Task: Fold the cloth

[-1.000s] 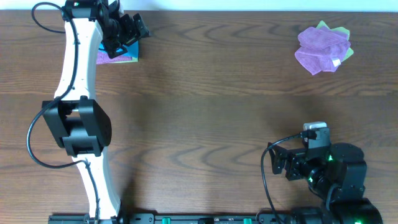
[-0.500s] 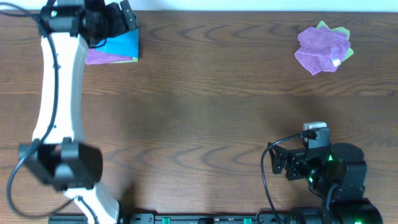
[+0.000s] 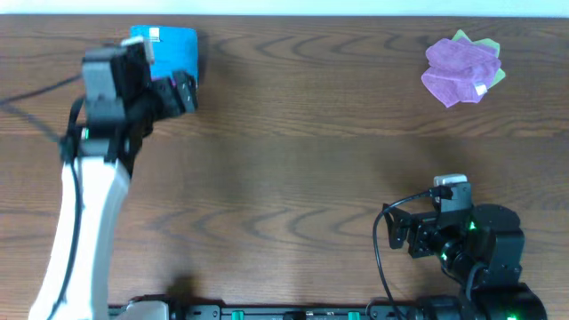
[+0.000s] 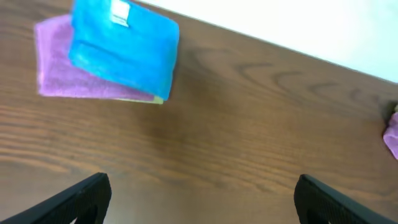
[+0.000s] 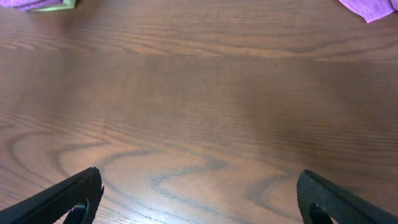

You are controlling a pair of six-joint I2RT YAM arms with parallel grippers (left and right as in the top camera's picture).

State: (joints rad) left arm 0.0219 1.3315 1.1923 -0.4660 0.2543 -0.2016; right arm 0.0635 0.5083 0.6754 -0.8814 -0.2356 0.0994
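The blue cloth (image 3: 173,49) lies folded at the table's far left, with its small white tag up, on top of a folded purple cloth (image 4: 62,84) and a green one beneath. It also shows in the left wrist view (image 4: 127,53). My left gripper (image 3: 178,93) is open and empty, just in front of that stack, apart from it. In its own view the jaws (image 4: 202,199) are spread wide over bare wood. My right gripper (image 3: 400,233) is open and empty near the front right edge; its jaws (image 5: 199,199) frame bare table.
A crumpled pile of purple cloths (image 3: 460,71) with light green cloths under it lies at the far right. A corner of it shows in the right wrist view (image 5: 370,7). The table's far edge (image 4: 298,53) runs just behind the stack.
My left arm has drawn back from the stack toward the front, leaving the blue cloth folded on the purple one. The right arm has not moved.
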